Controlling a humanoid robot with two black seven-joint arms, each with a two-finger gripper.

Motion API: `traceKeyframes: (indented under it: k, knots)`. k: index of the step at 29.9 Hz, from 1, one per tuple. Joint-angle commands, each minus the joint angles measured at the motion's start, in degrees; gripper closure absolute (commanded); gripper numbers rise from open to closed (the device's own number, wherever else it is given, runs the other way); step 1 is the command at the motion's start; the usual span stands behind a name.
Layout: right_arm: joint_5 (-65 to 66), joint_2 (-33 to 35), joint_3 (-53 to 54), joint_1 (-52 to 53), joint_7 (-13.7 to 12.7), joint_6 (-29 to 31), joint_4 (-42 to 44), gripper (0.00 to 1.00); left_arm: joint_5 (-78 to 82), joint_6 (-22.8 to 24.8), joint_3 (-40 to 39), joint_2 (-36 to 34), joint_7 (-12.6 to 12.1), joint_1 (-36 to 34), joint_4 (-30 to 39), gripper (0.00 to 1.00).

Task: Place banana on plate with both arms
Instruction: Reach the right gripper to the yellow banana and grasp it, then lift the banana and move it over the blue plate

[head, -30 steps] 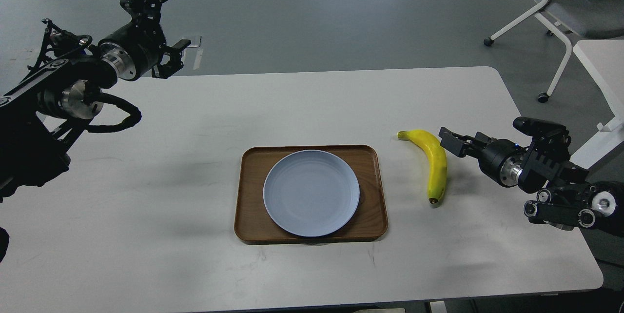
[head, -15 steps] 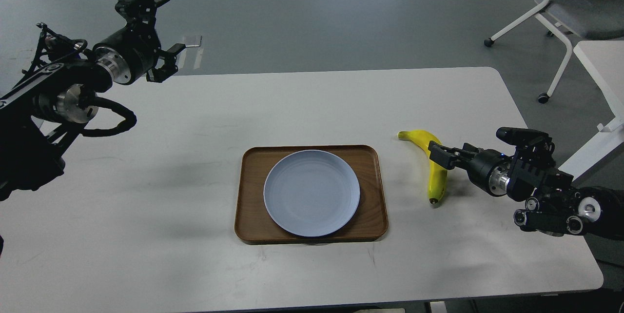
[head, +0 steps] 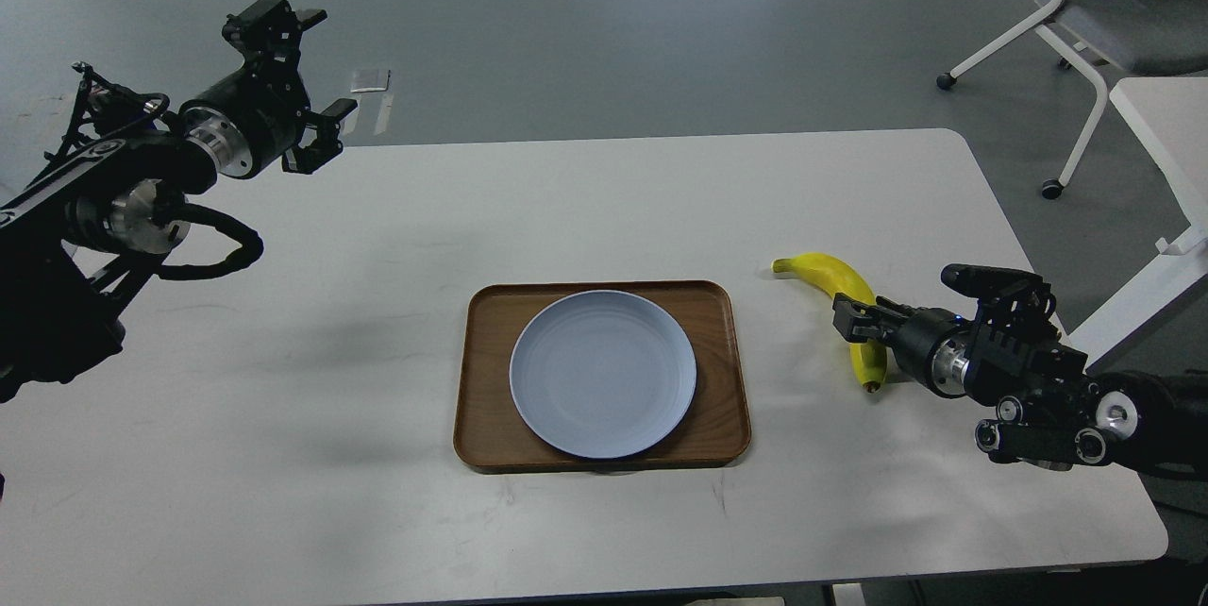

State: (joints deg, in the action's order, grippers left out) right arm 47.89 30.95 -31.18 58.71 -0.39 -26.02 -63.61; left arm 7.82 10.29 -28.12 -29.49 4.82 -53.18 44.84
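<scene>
The yellow banana (head: 827, 270) lies on the white table (head: 377, 512) to the right of the tray, stem end to the far left, dark tip near. My right gripper (head: 855, 321) sits over the banana's middle and touches it. Its dark fingers cannot be told apart. The pale blue-grey plate (head: 604, 372) lies empty on the brown wooden tray (head: 722, 379) at the table's middle. My left gripper (head: 327, 63) is raised above the table's far left corner, its fingers spread wide and empty, far from the banana and the plate.
A white swivel chair (head: 1085, 21) and a second white table's edge (head: 1166, 125) stand off to the far right. The right table edge runs close behind my right arm. A small paper (head: 369, 79) lies on the grey floor.
My right gripper has moved left and down onto the banana. The banana's near tip has swung to the right. My left gripper has drifted slightly left.
</scene>
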Motion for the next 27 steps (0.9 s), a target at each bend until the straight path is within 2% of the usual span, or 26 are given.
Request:
traceKeyframes:
  k: [1,4,8,12,15,27]
  knots:
    - [-0.08,0.16,1.46,0.96,0.30,-0.61,-0.63,1.00,0.00,0.09,0.00,-0.04,0.02,0.18,-0.02,0.02]
    - [0.54,2.18,6.03,1.84,1.79,-0.79,-5.63,1.00,0.00,0.00,0.00,-0.04,0.02,0.62,-0.02,0.02]
    - [3.60,7.28,9.82,7.36,7.32,-0.27,-20.11,1.00,0.00,0.00,0.00,-0.04,0.02,0.62,-0.02,0.02]
    - [15.51,6.94,8.77,10.10,8.21,0.00,-24.36,1.00,0.00,0.00,0.00,-0.04,0.02,0.62,0.07,0.02]
    - [22.85,3.26,3.08,12.29,8.65,0.00,-23.32,1.00,0.00,0.00,0.00,-0.21,0.02,0.62,-0.02,0.02]
    - [22.60,-8.61,-4.33,12.22,8.57,0.09,-12.34,1.00,-0.09,-0.09,-0.09,-1.62,0.19,0.71,0.07,0.02]
